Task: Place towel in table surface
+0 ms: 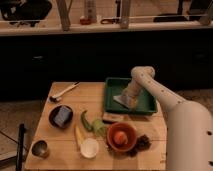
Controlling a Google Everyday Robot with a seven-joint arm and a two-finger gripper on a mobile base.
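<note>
A pale grey towel (124,100) lies crumpled inside the green tray (114,86) at the back right of the wooden table (90,95). My gripper (131,96) hangs from the white arm, reaches down into the tray and is right at the towel's top. The towel and the wrist hide the fingertips.
On the table: a white brush (64,92) at the back left, a dark bowl with a blue sponge (61,116), green and yellow vegetables (86,121), a white cup (90,147), an orange bowl holding a fruit (121,136), a metal cup (39,148).
</note>
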